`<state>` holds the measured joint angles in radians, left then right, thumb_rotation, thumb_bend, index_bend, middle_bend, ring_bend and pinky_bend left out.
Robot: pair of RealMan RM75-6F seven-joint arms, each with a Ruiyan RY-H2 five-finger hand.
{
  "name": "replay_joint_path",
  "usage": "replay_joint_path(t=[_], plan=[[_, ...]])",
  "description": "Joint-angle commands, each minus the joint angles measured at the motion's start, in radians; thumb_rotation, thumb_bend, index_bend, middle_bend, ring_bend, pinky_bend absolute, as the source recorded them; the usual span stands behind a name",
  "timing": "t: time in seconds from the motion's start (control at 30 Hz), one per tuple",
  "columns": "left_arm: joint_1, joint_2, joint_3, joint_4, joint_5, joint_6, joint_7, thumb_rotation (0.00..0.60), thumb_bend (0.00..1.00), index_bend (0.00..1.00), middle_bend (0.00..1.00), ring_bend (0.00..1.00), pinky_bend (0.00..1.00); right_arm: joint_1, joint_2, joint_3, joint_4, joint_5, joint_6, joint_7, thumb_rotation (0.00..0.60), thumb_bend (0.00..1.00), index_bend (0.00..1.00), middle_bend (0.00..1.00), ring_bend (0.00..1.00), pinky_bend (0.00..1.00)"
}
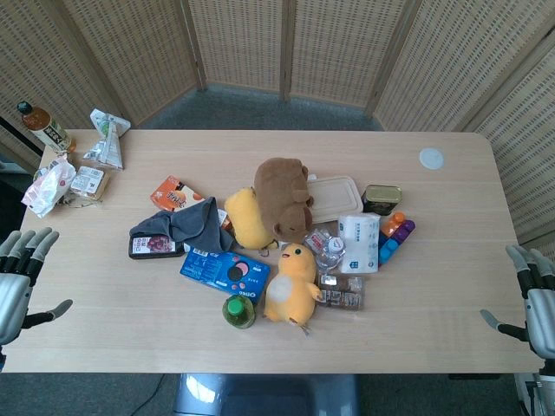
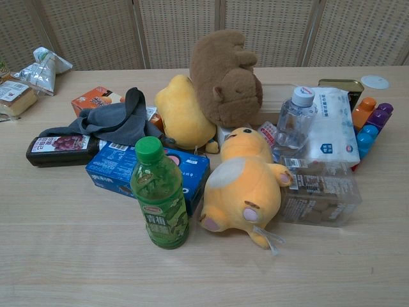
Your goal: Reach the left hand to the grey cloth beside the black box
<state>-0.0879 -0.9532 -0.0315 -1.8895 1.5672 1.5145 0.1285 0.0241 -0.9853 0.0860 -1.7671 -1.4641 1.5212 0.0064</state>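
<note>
The grey cloth [image 1: 180, 223] lies crumpled in the left middle of the table, draped partly over a black box [image 1: 154, 246] with a red fruit picture; the chest view shows the cloth [image 2: 115, 121] and the box [image 2: 61, 150] at left. My left hand [image 1: 19, 277] hangs at the table's left edge, fingers spread, empty, well left of the cloth. My right hand [image 1: 533, 299] is at the right edge, fingers apart, empty. Neither hand appears in the chest view.
Around the cloth sit an orange box [image 1: 173, 192], a blue biscuit box [image 1: 224, 272], a green bottle [image 1: 238, 311], yellow plush toys [image 1: 290, 282], a brown plush [image 1: 284, 195], a water bottle [image 2: 295, 118] and tissues [image 1: 360, 243]. Snack packets [image 1: 65, 182] lie far left.
</note>
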Motion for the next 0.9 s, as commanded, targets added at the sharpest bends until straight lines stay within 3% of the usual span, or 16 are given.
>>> replay_joint_path(t=[0.03, 0.37, 0.67, 0.77, 0.9], plan=[[0.001, -0.001, 0.001, 0.001, 0.003, 0.001, 0.005, 0.600, 0.12, 0.00, 0.00, 0.00, 0.00, 0.000, 0.001, -0.001, 0.000, -0.001, -0.001, 0.001, 0.600, 0.00, 0.00, 0.00, 0.00, 0.00], [-0.025, -0.024, -0.001, 0.023, -0.018, -0.051, 0.040, 0.600, 0.12, 0.00, 0.00, 0.00, 0.00, -0.002, 0.006, 0.006, -0.004, 0.007, 0.006, 0.010, 0.600, 0.00, 0.00, 0.00, 0.00, 0.00], [-0.236, -0.048, -0.116, 0.018, -0.212, -0.315, 0.259, 0.600, 0.12, 0.00, 0.00, 0.00, 0.00, -0.007, 0.019, 0.006, -0.014, -0.005, 0.016, 0.029, 0.600, 0.00, 0.00, 0.00, 0.00, 0.00], [-0.340, -0.077, -0.131, 0.102, -0.177, -0.433, 0.280, 0.600, 0.12, 0.00, 0.00, 0.00, 0.00, -0.007, 0.022, 0.007, -0.015, -0.004, 0.017, 0.033, 0.600, 0.00, 0.00, 0.00, 0.00, 0.00], [-0.463, -0.126, -0.117, 0.289, -0.038, -0.547, 0.186, 0.600, 0.12, 0.00, 0.00, 0.00, 0.00, -0.008, 0.025, 0.009, -0.015, -0.002, 0.018, 0.037, 0.600, 0.00, 0.00, 0.00, 0.00, 0.00]])
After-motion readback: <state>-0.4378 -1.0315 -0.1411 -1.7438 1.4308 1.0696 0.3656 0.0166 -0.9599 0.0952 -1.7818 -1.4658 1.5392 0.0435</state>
